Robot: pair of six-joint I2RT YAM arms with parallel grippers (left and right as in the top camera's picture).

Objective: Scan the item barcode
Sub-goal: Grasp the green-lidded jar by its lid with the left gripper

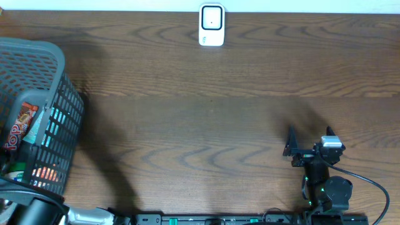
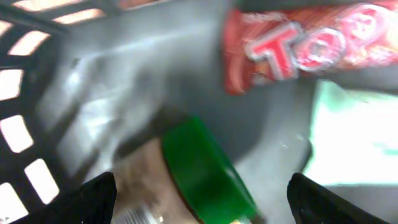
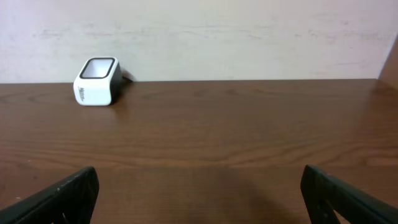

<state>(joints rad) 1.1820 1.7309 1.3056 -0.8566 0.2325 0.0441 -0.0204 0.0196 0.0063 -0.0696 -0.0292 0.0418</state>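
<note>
The white barcode scanner (image 1: 211,25) stands at the table's far edge, and the right wrist view shows this scanner (image 3: 97,81) at upper left. In the left wrist view my left gripper (image 2: 202,205) is open inside the basket, its fingertips (image 2: 93,199) wide apart. A blurred jar with a green lid (image 2: 208,177) lies below and between them, untouched. A red snack packet (image 2: 311,43) lies beyond it, and a pale teal box (image 2: 360,137) to the right. My right gripper (image 1: 310,139) hangs open and empty over bare table at the near right.
The grey mesh basket (image 1: 59,119) fills the left side, with the red packet (image 1: 19,125) and the teal box (image 1: 34,128) showing inside. My left arm (image 1: 31,209) reaches into it from the near left corner. A black cable (image 1: 375,187) trails by the right arm's base.
</note>
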